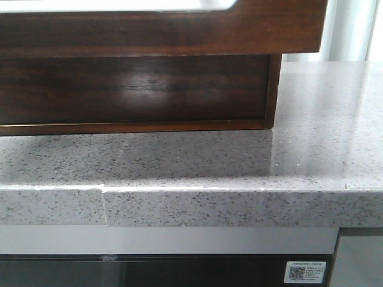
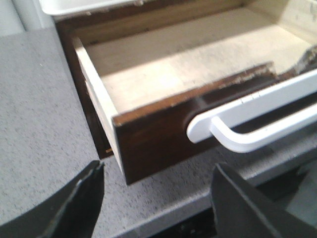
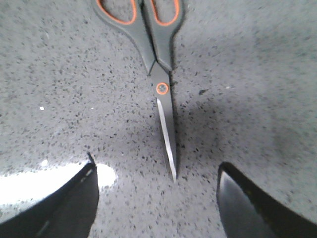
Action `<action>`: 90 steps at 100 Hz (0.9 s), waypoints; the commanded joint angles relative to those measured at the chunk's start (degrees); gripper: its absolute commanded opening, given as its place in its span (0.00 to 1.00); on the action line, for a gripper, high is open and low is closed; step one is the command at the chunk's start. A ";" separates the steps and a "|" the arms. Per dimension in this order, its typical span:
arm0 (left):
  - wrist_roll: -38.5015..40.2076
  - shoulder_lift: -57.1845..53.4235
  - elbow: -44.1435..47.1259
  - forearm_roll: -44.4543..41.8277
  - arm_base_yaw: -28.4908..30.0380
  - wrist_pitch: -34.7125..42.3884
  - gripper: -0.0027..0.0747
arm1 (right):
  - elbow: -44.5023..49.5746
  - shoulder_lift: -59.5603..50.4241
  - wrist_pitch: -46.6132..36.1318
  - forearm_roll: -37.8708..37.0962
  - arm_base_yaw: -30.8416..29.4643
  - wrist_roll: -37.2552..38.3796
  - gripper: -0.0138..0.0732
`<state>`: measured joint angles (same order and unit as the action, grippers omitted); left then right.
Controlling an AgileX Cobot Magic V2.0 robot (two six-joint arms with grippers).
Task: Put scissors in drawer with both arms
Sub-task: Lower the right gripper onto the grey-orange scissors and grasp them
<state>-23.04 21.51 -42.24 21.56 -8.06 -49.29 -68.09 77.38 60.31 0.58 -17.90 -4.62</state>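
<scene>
The drawer (image 2: 163,134) is pulled open in the left wrist view, dark reddish-brown front, white handle (image 2: 252,124), pale empty inside. Its front (image 1: 161,30) fills the top of the front view, with the white patch along its upper edge. My left gripper (image 2: 158,198) is open and empty, hovering over the counter just before the drawer's corner. The scissors (image 3: 161,74) lie closed on the speckled counter in the right wrist view, grey handles with orange lining, blade tip pointing toward my right gripper (image 3: 156,196). That gripper is open and empty, just short of the tip. Neither gripper shows in the front view.
A grey speckled stone countertop (image 1: 239,161) carries the dark wooden drawer cabinet (image 1: 137,89). The counter's front edge (image 1: 209,209) has a seam at the left. Below it sit a grey panel and a dark appliance front with a QR sticker (image 1: 305,272).
</scene>
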 commanded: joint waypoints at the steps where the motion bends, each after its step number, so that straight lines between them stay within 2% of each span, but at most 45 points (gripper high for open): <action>1: 0.62 0.67 -1.73 1.70 -0.46 6.28 0.60 | -3.43 2.41 -1.03 1.75 -1.31 -3.24 0.66; 18: 0.62 0.78 -1.73 3.06 -0.46 9.75 0.60 | -6.86 9.29 -0.96 1.75 -1.45 -5.36 0.66; 40: 0.62 1.27 -1.73 3.30 -0.46 10.68 0.60 | -11.73 16.71 0.90 1.79 -1.45 -7.22 0.66; 62: 0.62 1.27 -1.73 3.30 -0.46 11.03 0.60 | -16.63 22.43 3.55 1.79 -1.45 -8.56 0.55; 90: 0.62 1.27 -1.73 3.30 -0.46 11.16 0.60 | -20.14 26.24 6.00 1.79 -1.45 -9.22 0.54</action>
<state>-23.04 21.72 -42.24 23.25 -8.06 -42.77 -85.99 105.24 65.74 2.35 -18.99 -12.93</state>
